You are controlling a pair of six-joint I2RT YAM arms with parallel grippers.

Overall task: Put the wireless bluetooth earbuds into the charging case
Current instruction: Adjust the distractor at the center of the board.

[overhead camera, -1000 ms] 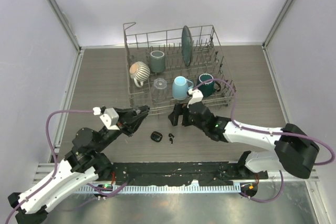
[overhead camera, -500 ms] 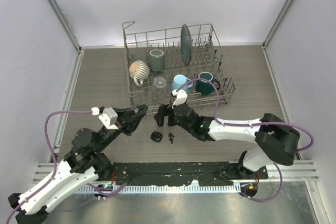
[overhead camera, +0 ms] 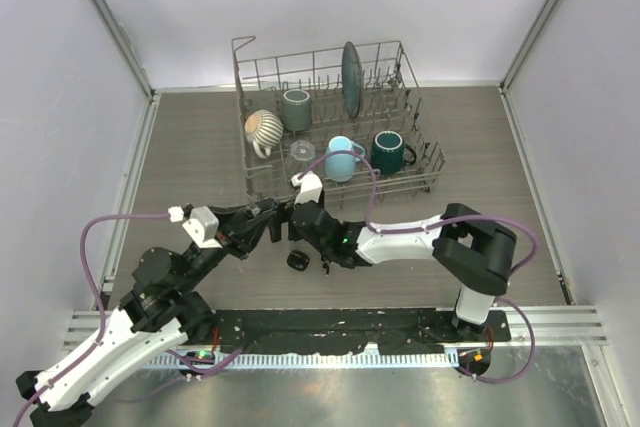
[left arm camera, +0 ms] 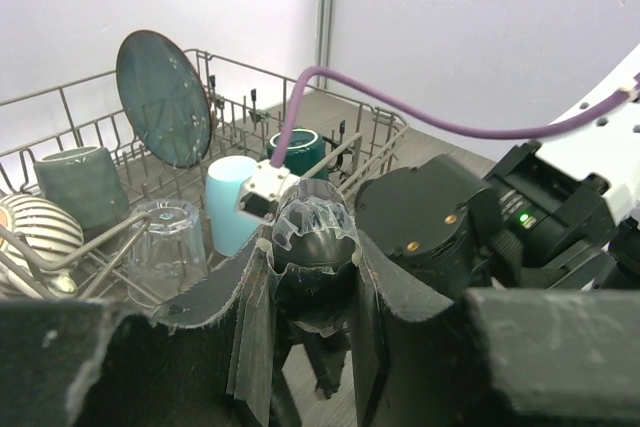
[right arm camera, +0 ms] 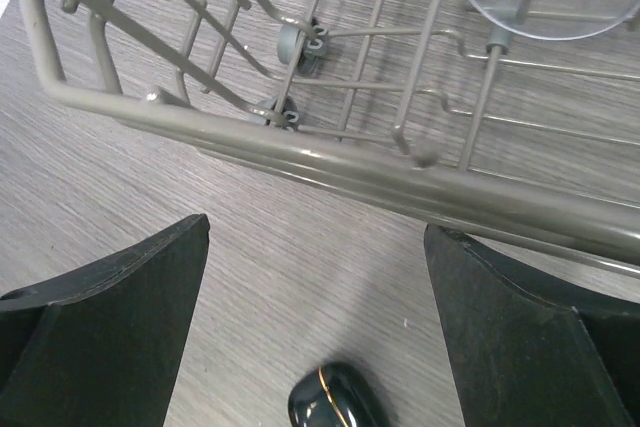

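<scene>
A black oval charging case with a gold seam [overhead camera: 297, 260] lies on the wooden table just in front of the dish rack; it also shows at the bottom of the right wrist view [right arm camera: 335, 402]. Two tiny black earbuds lie right of it. My right gripper [overhead camera: 287, 231] [right arm camera: 315, 237] is wide open and empty, just behind the case and close to the rack's front rail. My left gripper [overhead camera: 268, 217] [left arm camera: 312, 282] is shut on a glossy, partly clear object [left arm camera: 312, 247], held above the table, almost touching the right gripper.
A wire dish rack [overhead camera: 262, 185] stands behind the grippers; its front rail [right arm camera: 330, 172] runs close ahead of the right fingers. It holds a striped mug [overhead camera: 265, 130], grey cup [overhead camera: 296, 109], blue mug [overhead camera: 340, 159], dark green mug [overhead camera: 387, 151], a plate [overhead camera: 349, 69] and a clear glass [overhead camera: 302, 150].
My right arm has swung left along the rack front, from near the green mug to above the case. The rack has shifted slightly back. The left arm has barely moved.
</scene>
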